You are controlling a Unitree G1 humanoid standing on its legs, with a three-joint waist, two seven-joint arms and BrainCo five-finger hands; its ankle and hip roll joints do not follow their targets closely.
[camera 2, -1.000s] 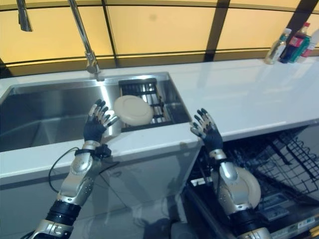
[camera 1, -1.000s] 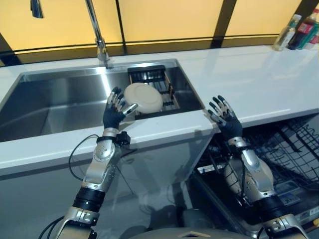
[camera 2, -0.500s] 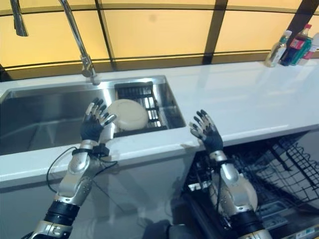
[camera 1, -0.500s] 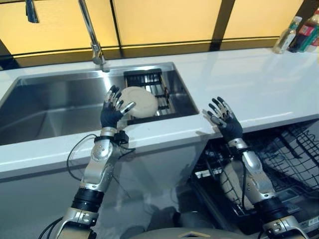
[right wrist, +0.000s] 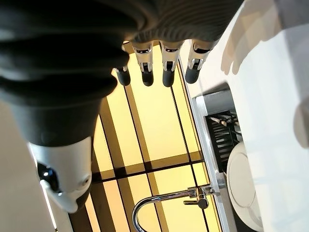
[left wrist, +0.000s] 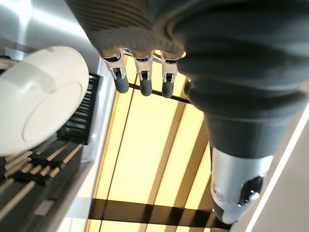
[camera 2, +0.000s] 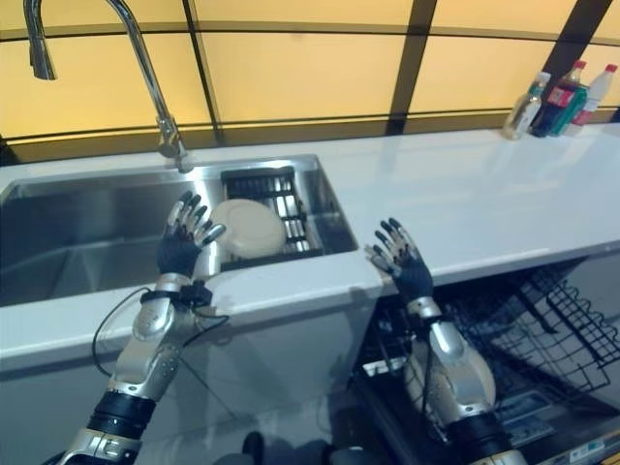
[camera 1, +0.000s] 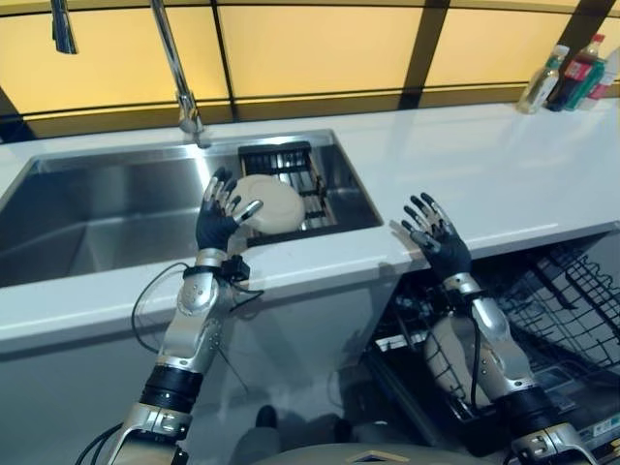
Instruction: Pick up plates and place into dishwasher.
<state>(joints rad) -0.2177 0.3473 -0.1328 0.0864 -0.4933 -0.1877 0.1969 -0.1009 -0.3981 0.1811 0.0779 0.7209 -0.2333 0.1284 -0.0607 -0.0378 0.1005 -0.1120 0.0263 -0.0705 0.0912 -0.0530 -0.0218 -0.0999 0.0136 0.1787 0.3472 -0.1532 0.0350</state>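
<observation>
Down low on the right, the dishwasher rack [camera 1: 572, 300] is pulled out below the counter edge [camera 1: 320, 266]. Right hand [camera 1: 433, 235] is raised before that edge, fingers spread, empty. Left hand [camera 1: 219, 215] is over the sink [camera 1: 97, 208] lip, released, just beside the white plate [camera 1: 265, 201] leaning on the black sink rack [camera 1: 295, 165]. Behind it, the faucet [camera 2: 145, 68] and bottles [camera 2: 557, 97].
</observation>
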